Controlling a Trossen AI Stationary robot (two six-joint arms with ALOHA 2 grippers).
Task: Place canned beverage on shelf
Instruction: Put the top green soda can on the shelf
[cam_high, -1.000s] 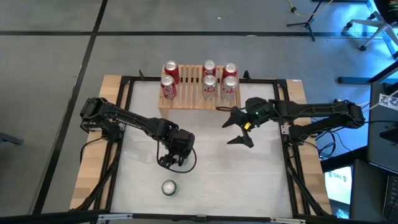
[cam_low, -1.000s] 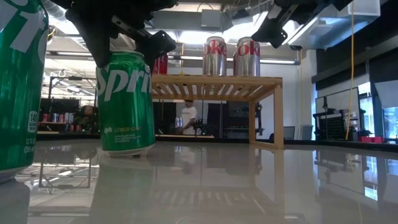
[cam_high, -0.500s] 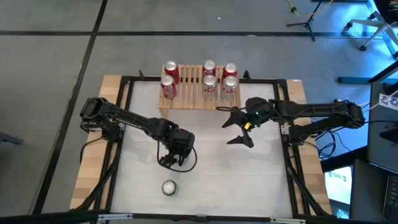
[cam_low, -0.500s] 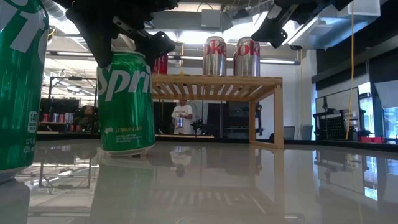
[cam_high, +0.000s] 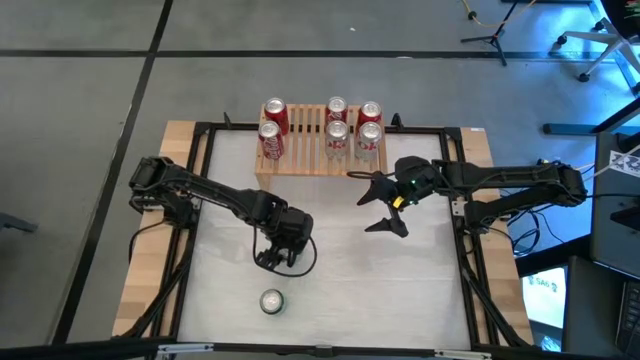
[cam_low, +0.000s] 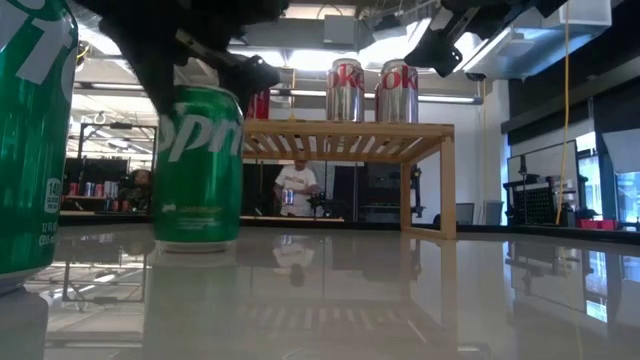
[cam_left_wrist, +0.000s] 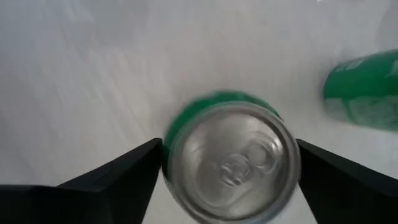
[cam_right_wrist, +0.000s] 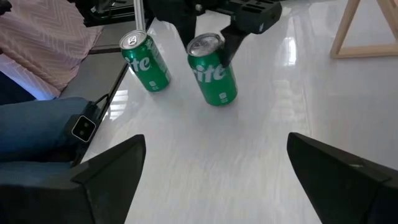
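The left gripper (cam_left_wrist: 227, 163) opens wider around the can (cam_left_wrist: 231, 163) — fingers (cam_left_wrist: 118, 180) beside it, not gripping — shelf (cam_high: 320, 150) placement still pending.

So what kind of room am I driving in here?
Most likely a robotics lab or workshop. The table stands on bare grey floor, tripod stands sit behind it, and the low view shows open ceiling lights and a person at benches in the background.

Person (cam_low: 296, 186) standing (far off) beyond the table (cam_high: 340, 250).
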